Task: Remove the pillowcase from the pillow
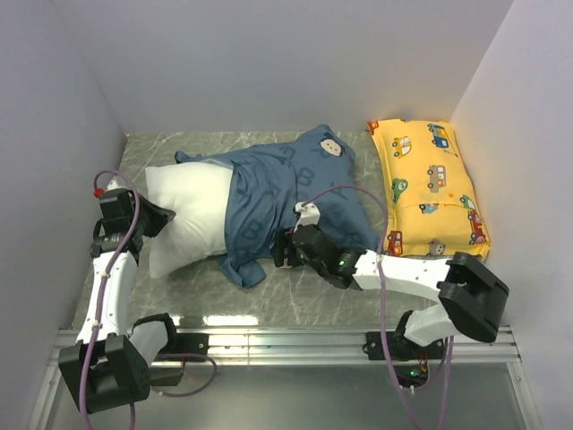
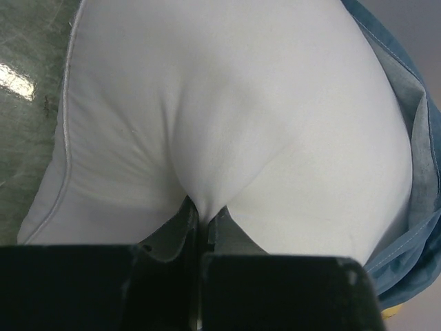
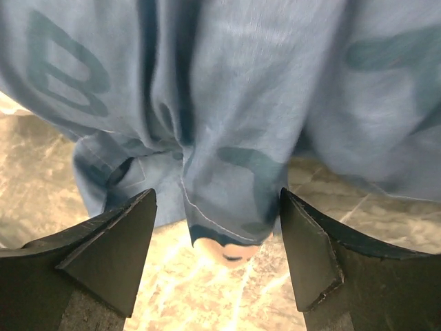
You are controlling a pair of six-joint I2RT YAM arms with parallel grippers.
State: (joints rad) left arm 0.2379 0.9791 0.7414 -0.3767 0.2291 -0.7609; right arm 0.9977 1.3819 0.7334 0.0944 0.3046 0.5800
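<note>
**Status.** Large plump white pillow (image 1: 183,215) lies left of centre on the grey-green marbled desk (image 1: 295,309). Its left end is bare. The rest sits inside the dusty-blue printed fabric pillowcase (image 1: 282,188), which is bunched toward the middle. A smaller yellow car-print pillow (image 1: 430,184) lies at the far right, apart from both.

**Left gripper** (image 2: 203,219): clamped on a pinch of the pillow's bare end, with creases running into the closed fingers.

**Right gripper** (image 3: 217,200): jaws wide, holding nothing. A hem fold of the pillowcase hangs between them and appears to touch neither finger.

**Risks (judgement):**
1. The right gripper may close on only the thin loose hem. A shallow bite could slip out once the pull starts.
2. It may close too deep and catch pillow along with pillowcase, so both arms pull on the pillow and nothing comes off.
3. The left pinch is small. A hard pull to the right could tear it free and drag the whole pillow.
4. Pulling rightward could sweep the pillowcase into the yellow pillow.
</note>
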